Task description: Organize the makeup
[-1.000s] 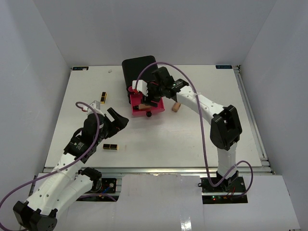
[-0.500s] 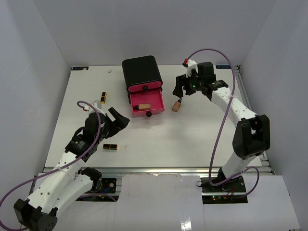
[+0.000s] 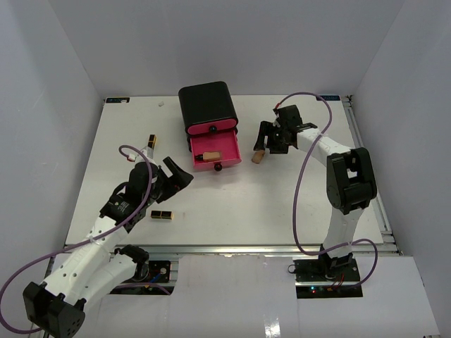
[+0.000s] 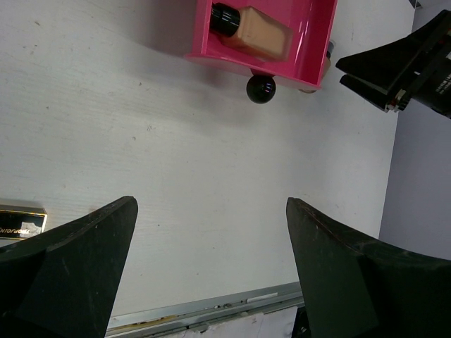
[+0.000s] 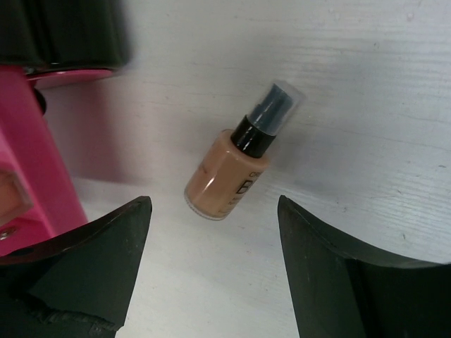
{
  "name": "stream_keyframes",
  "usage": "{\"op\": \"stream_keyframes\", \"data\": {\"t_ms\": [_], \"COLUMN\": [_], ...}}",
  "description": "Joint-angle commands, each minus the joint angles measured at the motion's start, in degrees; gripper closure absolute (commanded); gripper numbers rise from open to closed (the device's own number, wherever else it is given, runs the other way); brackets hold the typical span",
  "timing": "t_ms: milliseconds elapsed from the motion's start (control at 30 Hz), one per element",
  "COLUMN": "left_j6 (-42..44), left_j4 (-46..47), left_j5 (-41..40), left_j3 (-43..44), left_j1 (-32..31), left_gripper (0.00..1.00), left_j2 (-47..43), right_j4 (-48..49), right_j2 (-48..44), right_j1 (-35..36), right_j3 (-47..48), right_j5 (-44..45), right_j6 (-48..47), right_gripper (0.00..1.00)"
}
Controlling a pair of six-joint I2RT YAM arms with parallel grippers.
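One tan bottle (image 3: 209, 155) (image 4: 257, 32) with a dark cap lies in the open pink drawer (image 3: 227, 163) (image 4: 310, 49). A second tan bottle (image 3: 258, 156) (image 5: 229, 169) lies on the table just right of the drawer. My right gripper (image 3: 268, 143) (image 5: 213, 204) is open above it, the bottle just beyond its fingertips, untouched. A black-and-gold lipstick case (image 3: 161, 215) (image 4: 21, 222) lies near my left gripper (image 3: 171, 171) (image 4: 210, 204), which is open and empty over bare table. Another lipstick case (image 3: 151, 141) lies farther back on the left.
The big black box (image 3: 208, 105) (image 5: 63, 32) stands at the back centre, with the drawer's black knob (image 3: 218, 167) (image 4: 261, 88) sticking out toward me. The table's near metal edge (image 4: 211, 310) runs below my left fingers.
My right gripper has left the pink drawer, swung right, then come down over the tan bottle beside it. A tan bottle now lies in the drawer. The left arm edged slightly forward.
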Motion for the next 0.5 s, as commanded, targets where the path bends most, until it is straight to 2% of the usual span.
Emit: {"op": "stream_keyframes", "data": {"t_ms": [0,200,467], "left_j6": [-1.51,-1.75,-1.71], "left_j4": [-0.95,-1.28,-1.15], "left_j5": [0.63,0.68,0.55], "left_j3": [1.02,1.11,1.55], "left_j1": [0.37,0.37,0.37], "left_gripper": [0.02,0.02,0.02], "left_j2": [-1.57,-0.86,0.79], "right_j4": [0.83,0.87,0.13], "right_j2": [2.31,5.72,6.5], "right_j1": [-0.13,0.05,0.22], "right_j3": [4.73,6.97,4.45], "right_j5": [1.9,3.22,4.82], "right_j6": [3.62,3.52,4.04], "right_gripper": [0.25,0.27,0.34]}}
